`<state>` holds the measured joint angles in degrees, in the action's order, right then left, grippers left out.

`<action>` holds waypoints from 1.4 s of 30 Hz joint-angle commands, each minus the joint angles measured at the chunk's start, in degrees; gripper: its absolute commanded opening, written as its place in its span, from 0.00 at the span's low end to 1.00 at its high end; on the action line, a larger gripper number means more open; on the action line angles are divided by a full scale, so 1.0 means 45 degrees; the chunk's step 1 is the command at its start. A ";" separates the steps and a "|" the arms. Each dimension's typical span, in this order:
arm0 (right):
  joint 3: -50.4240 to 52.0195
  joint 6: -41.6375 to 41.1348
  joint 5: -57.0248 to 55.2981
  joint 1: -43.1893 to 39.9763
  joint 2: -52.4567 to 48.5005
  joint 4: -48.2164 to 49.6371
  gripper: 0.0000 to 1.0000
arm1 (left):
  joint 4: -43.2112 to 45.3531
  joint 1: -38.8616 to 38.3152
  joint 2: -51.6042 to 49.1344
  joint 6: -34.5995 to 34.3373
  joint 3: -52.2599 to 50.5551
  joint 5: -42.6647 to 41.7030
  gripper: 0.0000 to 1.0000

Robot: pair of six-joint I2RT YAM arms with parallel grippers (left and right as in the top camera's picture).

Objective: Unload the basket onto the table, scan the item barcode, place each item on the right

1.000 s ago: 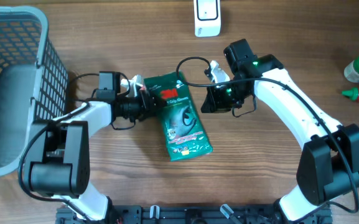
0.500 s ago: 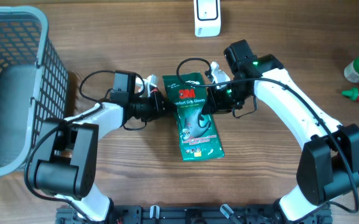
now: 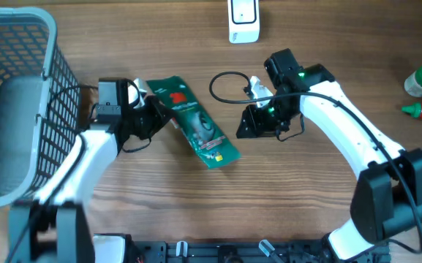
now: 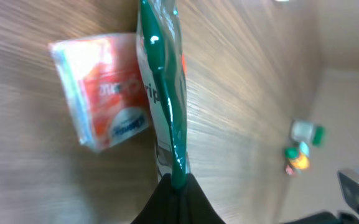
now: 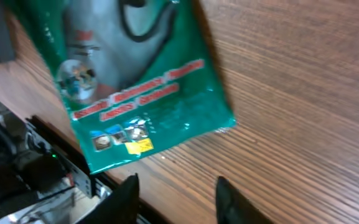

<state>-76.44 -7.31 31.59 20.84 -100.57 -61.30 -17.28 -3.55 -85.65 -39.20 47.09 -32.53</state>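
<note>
Left of the left gripper (image 3: 154, 111) stands a grey plastic mesh basket (image 3: 57, 80). The green plastic glove packet (image 3: 196, 128) is outside it, over the wooden table (image 3: 306, 212). The left gripper's fingers (image 4: 160, 211) are pressed together on the packet's upper edge, and the packet appears edge-on in the left wrist view. From that grip it runs diagonally toward the right gripper (image 3: 241, 131). Whether its far end rests on the table cannot be told. The right gripper's jaws stand spread, gripping nothing. The packet's lower corner lies just ahead of its fingertips (image 5: 126, 196), apart from them. A white handheld scanner (image 3: 243, 18) sits well beyond the right gripper, at the far edge.
</note>
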 commanded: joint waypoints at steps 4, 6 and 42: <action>-0.0131 0.1399 -0.0874 0.0267 0.2254 0.0699 0.70 | -0.1375 -0.0670 0.2127 -0.1836 0.0457 0.4099 0.04; -0.0126 0.1491 -0.1928 0.0714 0.2827 0.1268 0.71 | -0.1443 -0.0787 0.2127 -0.2118 0.0457 0.4226 0.04; 0.1710 0.2283 -0.7019 0.5877 0.2205 0.5469 1.00 | -0.0918 -0.0903 0.2103 -0.4745 0.0457 0.5304 0.04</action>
<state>-69.93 1.87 2.26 46.96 -90.35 -37.19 -21.80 -7.57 -76.60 -59.33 48.07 -10.28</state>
